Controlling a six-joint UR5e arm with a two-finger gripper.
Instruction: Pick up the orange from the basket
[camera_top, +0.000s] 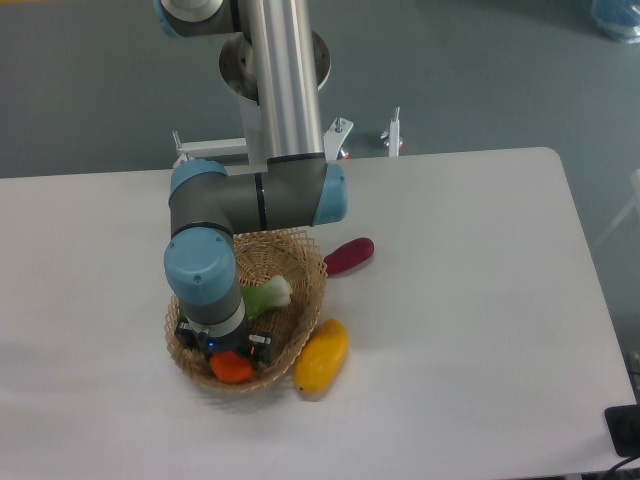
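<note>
The orange (233, 368) is a small bright orange fruit at the front of the wicker basket (300, 310). My gripper (228, 352) reaches straight down into the basket right over the orange. The fingers show on either side of the orange, but I cannot tell whether they are closed on the fruit. Only the front part of the orange shows below the gripper body.
A green and white vegetable (268, 297) lies in the basket beside the wrist. A yellow mango-like fruit (322, 356) lies on the white table (460, 300) against the basket's right rim. A dark purple vegetable (349, 255) lies behind the basket to the right.
</note>
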